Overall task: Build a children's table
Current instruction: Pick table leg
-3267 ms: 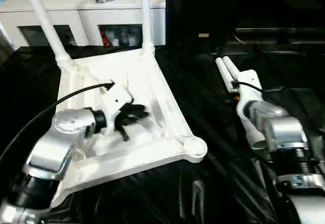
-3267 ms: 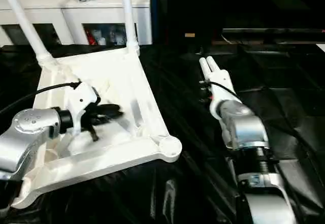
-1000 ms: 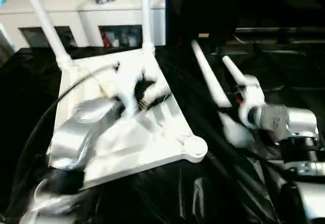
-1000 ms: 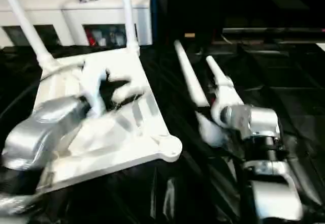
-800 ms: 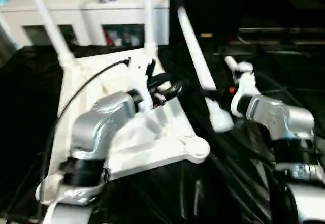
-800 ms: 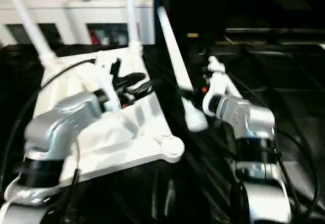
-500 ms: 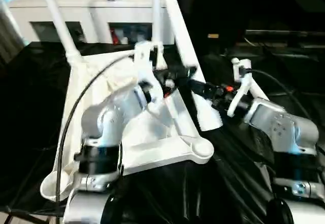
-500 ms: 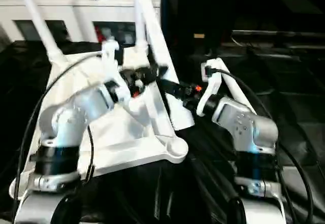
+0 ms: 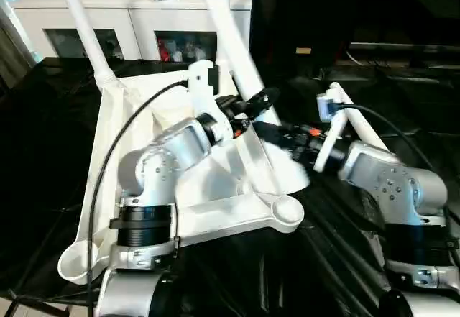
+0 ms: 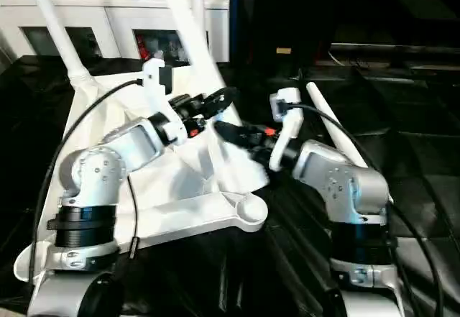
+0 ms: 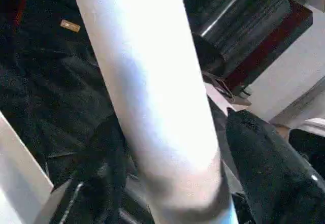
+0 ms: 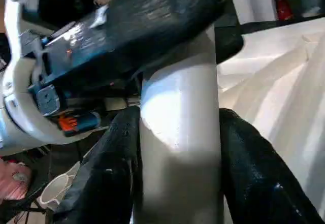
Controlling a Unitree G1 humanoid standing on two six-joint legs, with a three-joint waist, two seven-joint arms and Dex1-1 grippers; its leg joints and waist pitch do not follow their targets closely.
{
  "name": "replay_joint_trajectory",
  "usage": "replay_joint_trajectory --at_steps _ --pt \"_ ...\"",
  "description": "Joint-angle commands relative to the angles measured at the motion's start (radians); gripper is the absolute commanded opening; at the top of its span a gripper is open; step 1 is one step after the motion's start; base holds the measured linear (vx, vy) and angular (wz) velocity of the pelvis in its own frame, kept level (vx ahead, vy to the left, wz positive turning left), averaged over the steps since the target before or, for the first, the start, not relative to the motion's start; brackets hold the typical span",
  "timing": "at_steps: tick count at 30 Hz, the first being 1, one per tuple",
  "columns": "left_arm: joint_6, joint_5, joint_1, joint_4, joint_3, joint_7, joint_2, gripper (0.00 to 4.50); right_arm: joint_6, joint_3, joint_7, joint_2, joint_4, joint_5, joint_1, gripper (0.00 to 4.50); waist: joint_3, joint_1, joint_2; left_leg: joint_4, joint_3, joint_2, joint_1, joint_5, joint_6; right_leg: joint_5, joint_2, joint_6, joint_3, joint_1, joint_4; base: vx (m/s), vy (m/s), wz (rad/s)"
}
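The white plastic rectangular tabletop point(image 9: 154, 187) lies upside down on a black sheet-covered surface point(image 9: 43, 159), ribbed underside up, with a round empty corner socket point(image 9: 284, 205) at its near right corner. Two long tapered white tube legs stand in its far corners, one at the far left point(image 9: 83, 22) and one at the far right point(image 10: 195, 1). A third long white tube leg point(image 9: 244, 80) slants above the tabletop's right edge, its thin end high over the far side and its thick end low near the empty socket. The left gripper point(image 9: 248, 105) has its two black fingers closed around this leg's middle; in the left wrist view the tube point(image 11: 152, 92) passes between the dark fingers point(image 11: 109, 163). The right gripper point(image 10: 241, 136) clamps the same leg lower down, and in the right wrist view its black fingers point(image 12: 254, 168) press both sides of the tube. A fourth white leg point(image 10: 338, 134) lies on the black sheet beside the right arm. Behind stands a white glass-doored cabinet point(image 9: 144, 22).
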Motion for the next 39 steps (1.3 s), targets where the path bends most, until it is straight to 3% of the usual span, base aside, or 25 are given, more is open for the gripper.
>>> replay_joint_trajectory --at_steps 1,9,21,24,26,30,31,39 --pt "-0.008 -0.02 -0.021 0.005 0.006 0.01 -0.001 2.86 0.008 0.014 0.009 0.003 -0.025 0.015 0.009 1.82 -0.079 0.0 -0.023 -0.056 -0.001 0.011 0.012 -0.109 0.036 -0.258 -0.058 -0.132 0.029 0.057 -0.082 0.0 0.0 0.0" --pt "-0.018 -0.041 -0.016 0.011 0.028 -0.001 0.018 2.21 0.001 0.03 0.008 -0.001 -0.026 0.029 0.02 1.82 -0.079 0.0 -0.021 -0.056 -0.002 0.012 0.011 -0.108 0.032 -0.24 -0.057 -0.138 0.029 0.057 -0.08 0.0 0.0 0.0" --pt "-0.047 -0.061 -0.016 0.004 0.034 -0.001 0.018 1.96 -0.013 0.037 0.007 -0.019 -0.021 0.034 0.02 1.82 -0.078 0.0 -0.023 -0.057 -0.002 0.012 0.011 -0.114 0.029 -0.259 -0.058 -0.128 0.03 0.057 -0.082 0.0 0.0 0.0" --pt "-0.095 -0.01 -0.02 -0.008 -0.003 0.001 0.038 1.95 -0.037 0.049 0.009 -0.026 -0.023 0.022 0.019 1.82 -0.079 0.001 -0.023 -0.058 -0.002 0.014 0.01 -0.11 0.03 -0.256 -0.059 -0.121 0.03 0.057 -0.081 0.0 0.0 0.0" --pt "-0.123 0.034 -0.02 -0.018 -0.04 0.004 0.055 1.95 -0.046 0.056 0.012 -0.03 -0.024 0.016 0.02 2.52 -0.078 0.001 -0.023 -0.058 -0.003 0.015 0.011 -0.113 0.03 -0.259 -0.059 -0.12 0.03 0.056 -0.082 0.0 0.0 0.0" --pt "-0.158 0.094 -0.019 -0.051 -0.107 0.005 0.081 1.93 -0.046 0.102 0.021 -0.072 -0.035 -0.021 0.027 2.68 -0.078 -0.001 -0.023 -0.06 -0.005 0.017 0.011 -0.115 0.02 -0.255 -0.058 -0.106 0.031 0.059 -0.08 0.0 0.0 0.0" --pt "-0.164 0.121 -0.018 -0.071 -0.149 -0.01 0.101 1.89 -0.056 0.135 0.014 -0.1 -0.037 -0.062 0.03 2.94 -0.077 -0.001 -0.024 -0.06 -0.004 0.016 0.011 -0.114 0.016 -0.255 -0.058 -0.106 0.031 0.058 -0.08 0.0 0.0 0.0" --pt "-0.198 0.156 -0.019 -0.085 -0.217 -0.028 0.12 1.88 -0.048 0.196 0.032 -0.148 -0.018 -0.084 0.028 3.0 -0.078 -0.003 -0.024 -0.055 -0.001 0.014 0.01 -0.115 0.02 -0.237 -0.058 -0.137 0.032 0.057 -0.077 0.0 0.0 0.0"
